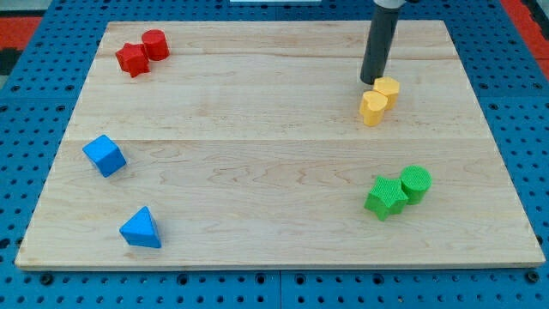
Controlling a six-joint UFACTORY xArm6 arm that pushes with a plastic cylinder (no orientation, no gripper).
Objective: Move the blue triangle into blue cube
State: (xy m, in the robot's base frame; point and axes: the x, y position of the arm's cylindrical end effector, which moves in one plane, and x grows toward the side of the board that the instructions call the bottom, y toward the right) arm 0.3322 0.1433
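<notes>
The blue triangle (141,228) lies near the board's bottom left corner. The blue cube (105,155) sits above it and slightly to the left, near the left edge, apart from the triangle. My tip (371,81) is far away at the view's upper right, just above and left of two yellow blocks. It touches neither blue block.
A yellow heart-shaped block (372,108) and a yellow block (387,89) touch each other under my tip. A red star (132,59) and red cylinder (155,44) sit at top left. A green star (385,196) and green cylinder (415,183) sit at bottom right. The wooden board (274,154) lies on a blue pegboard.
</notes>
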